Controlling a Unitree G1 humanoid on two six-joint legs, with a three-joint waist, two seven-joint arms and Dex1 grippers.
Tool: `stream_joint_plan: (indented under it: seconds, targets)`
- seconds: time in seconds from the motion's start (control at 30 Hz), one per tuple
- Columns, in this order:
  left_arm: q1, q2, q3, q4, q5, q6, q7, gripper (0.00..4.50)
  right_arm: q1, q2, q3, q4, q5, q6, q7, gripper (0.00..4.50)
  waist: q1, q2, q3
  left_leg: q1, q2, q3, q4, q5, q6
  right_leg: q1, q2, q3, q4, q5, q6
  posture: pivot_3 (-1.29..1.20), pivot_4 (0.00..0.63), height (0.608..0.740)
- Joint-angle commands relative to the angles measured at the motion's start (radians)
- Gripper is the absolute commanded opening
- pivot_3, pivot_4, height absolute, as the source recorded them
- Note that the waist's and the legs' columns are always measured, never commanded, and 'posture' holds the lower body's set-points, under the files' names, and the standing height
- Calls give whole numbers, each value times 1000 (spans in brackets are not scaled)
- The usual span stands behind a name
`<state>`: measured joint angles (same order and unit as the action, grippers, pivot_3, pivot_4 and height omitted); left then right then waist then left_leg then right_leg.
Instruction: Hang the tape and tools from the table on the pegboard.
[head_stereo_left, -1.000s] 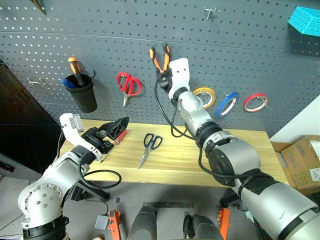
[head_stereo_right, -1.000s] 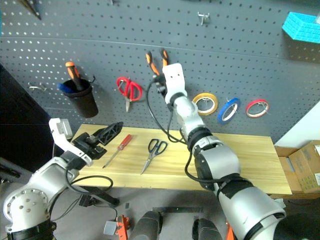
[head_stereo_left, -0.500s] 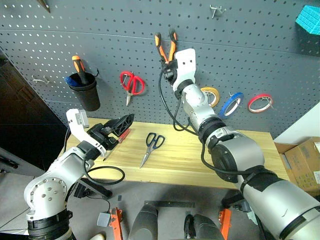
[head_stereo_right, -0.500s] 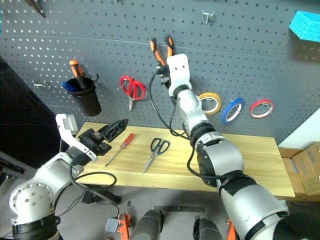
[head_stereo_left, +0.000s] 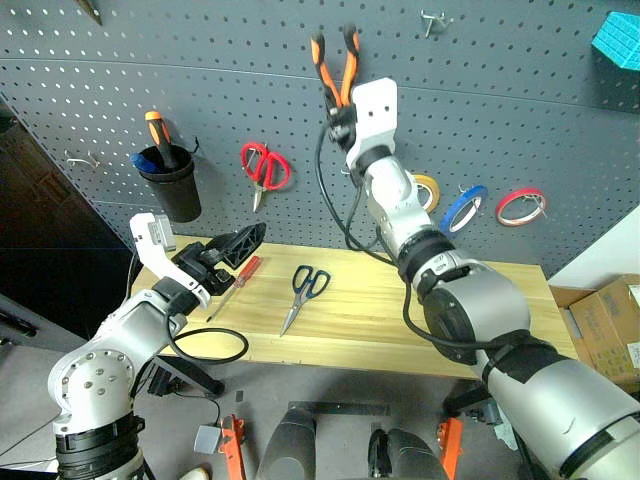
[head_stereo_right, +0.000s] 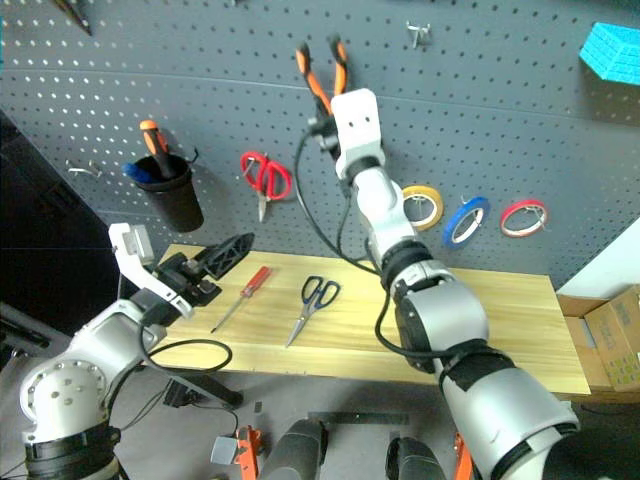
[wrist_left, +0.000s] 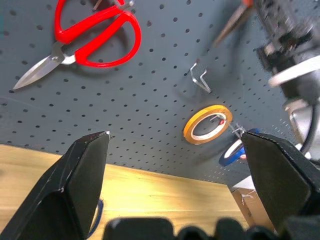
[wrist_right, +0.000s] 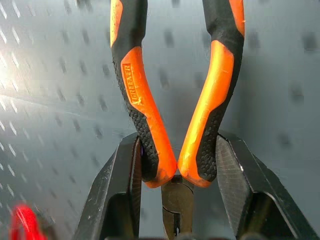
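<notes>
We see a grey floor (head_stereo_left: 30, 400) below, cardboard boxes (head_stereo_left: 605, 325) stacked past the worktop's right end, and a pale wall (head_stereo_left: 610, 240) behind them.

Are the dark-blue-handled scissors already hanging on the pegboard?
No, the dark-blue-handled scissors lie flat on the table, beside the red-handled screwdriver, below the pegboard.

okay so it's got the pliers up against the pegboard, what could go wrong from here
1. The right gripper pinches the pliers only low on the handles, near the pivot; they could twist or slip before a hook catches them.
2. The handles point up at the pegboard, with no hook visible right beside them, so releasing now would probably drop them.
3. A drop could land on the scissors or screwdriver on the table.
</notes>
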<state>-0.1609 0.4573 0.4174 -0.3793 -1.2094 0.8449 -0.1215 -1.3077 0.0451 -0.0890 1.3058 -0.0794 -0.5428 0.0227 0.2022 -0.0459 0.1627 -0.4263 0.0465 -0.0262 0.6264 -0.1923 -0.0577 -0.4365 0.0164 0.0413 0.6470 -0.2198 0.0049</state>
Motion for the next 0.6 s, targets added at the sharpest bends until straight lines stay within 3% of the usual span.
stream_joint_plan:
  seconds: [0.03,0.5,0.6]
  targets:
    - [-7,16,2,-36,-23,-4,-2,4500,9,-8,17,-22,-22,-17,-28,1692,-1,0,0,0,0,0,0,0,0,0,0,0,0,0,-1,432,123,740]
    - [-21,10,-12,-19,-9,-16,-4,4500,39,23,13,-23,-9,48,11,1692,-12,0,0,0,0,0,-1,0,0,-1,0,0,0,1,0,421,119,740]
    - [-20,7,-16,-18,-7,-21,-5,4500,48,22,20,-25,-17,53,14,2585,-12,0,0,0,0,0,-1,0,0,-1,0,0,0,1,0,421,118,740]
